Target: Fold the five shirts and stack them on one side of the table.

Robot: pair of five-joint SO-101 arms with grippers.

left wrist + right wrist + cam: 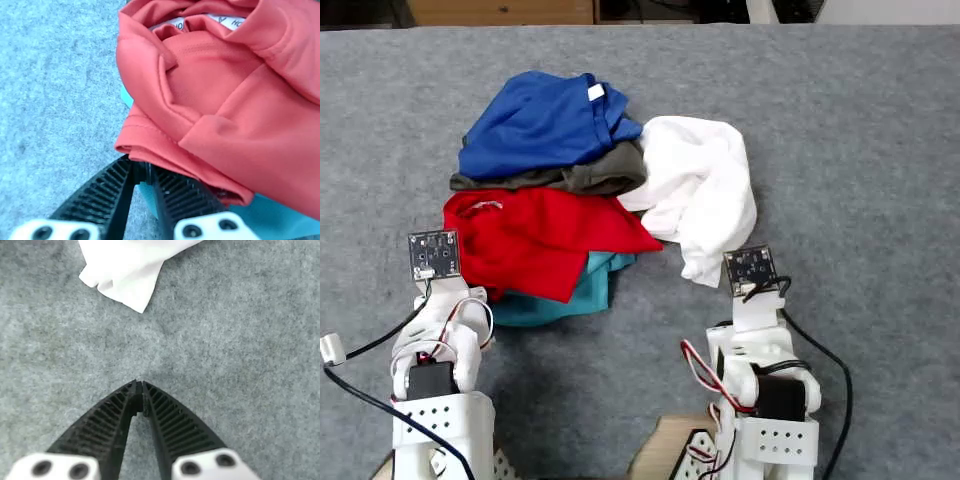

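Five unfolded shirts are lying in a loose heap near the middle of the grey surface (pixel 860 150), none of them yet folded or stacked. The blue shirt (pixel 542 120) is sitting at the far end of the heap, overlapping a dark shirt (pixel 590 175). The red shirt (pixel 540 235) is spreading across the near side and covering most of a teal shirt (pixel 570 300). The white shirt (pixel 705 190) is draping down the heap's right flank, its lowest corner pointing toward the right arm. The left tool (pixel 143 167) is showing its jaws drawn together, the tips meeting right at the hem of the red shirt, with teal cloth just beneath. Whether any fabric is pinched between them cannot be told. The right tool (pixel 140 385) is likewise closed; it is empty, hovering over bare surface, with the white shirt's corner lying a little ahead of its tips and apart from them. The relation governing the coming move is judged to be this: the red shirt's near hem is running crosswise in front of the left tool, making the left arm the nearer one for drawing that shirt off the heap.
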